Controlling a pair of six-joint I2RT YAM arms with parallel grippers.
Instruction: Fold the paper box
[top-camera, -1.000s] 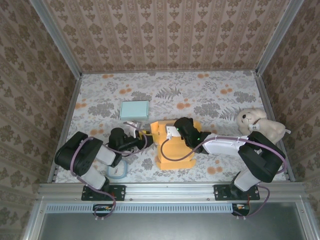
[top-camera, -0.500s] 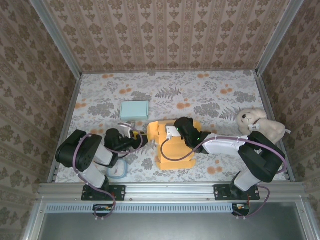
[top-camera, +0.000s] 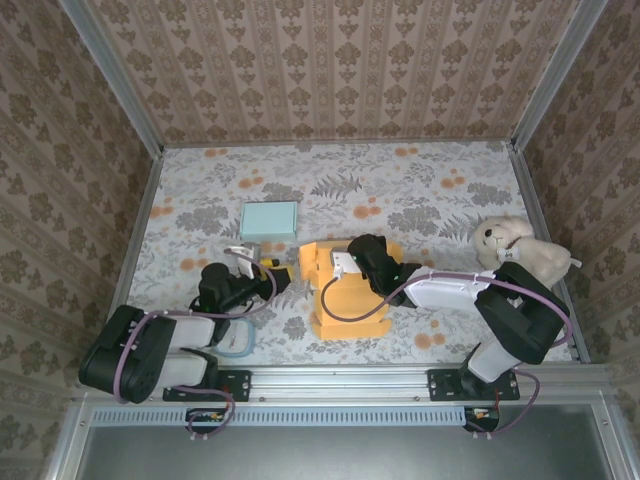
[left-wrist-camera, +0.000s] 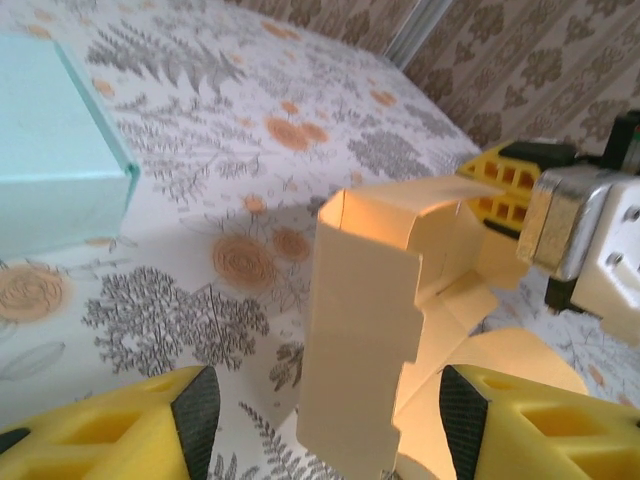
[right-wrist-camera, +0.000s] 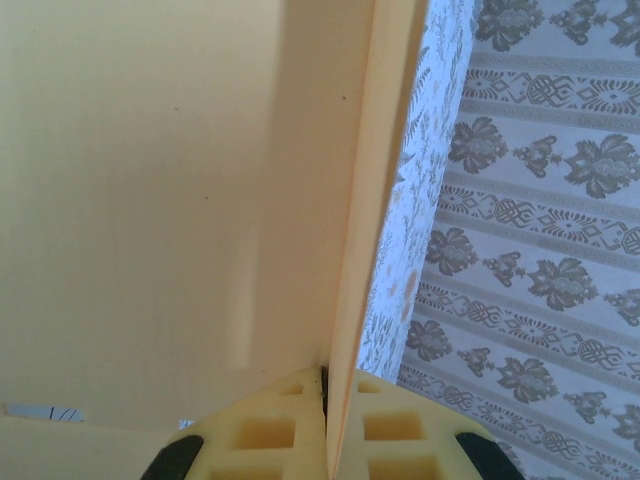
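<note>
Orange paper box (top-camera: 350, 298), partly folded, is lying on the floral-patterned table (top-camera: 400, 190) near its front edge, between the 2 arms. The right gripper (top-camera: 328, 263) is reaching over the box's rear-left part. In the right wrist view its yellow pads (right-wrist-camera: 270, 435) are pressing together on a thin upright panel (right-wrist-camera: 365, 200) of the box. The left gripper (top-camera: 274, 270) is sitting just left of the box with jaws spread. In the left wrist view, 1 upright flap (left-wrist-camera: 360, 340) is standing between the 2 yellow fingertips (left-wrist-camera: 150, 425), with a gap showing on each side. A pale blue flat rectangular box (top-camera: 269, 219) is resting behind the left gripper, apart from it. A cream plush toy (top-camera: 515, 248) is sitting at the right edge, well apart.
</note>
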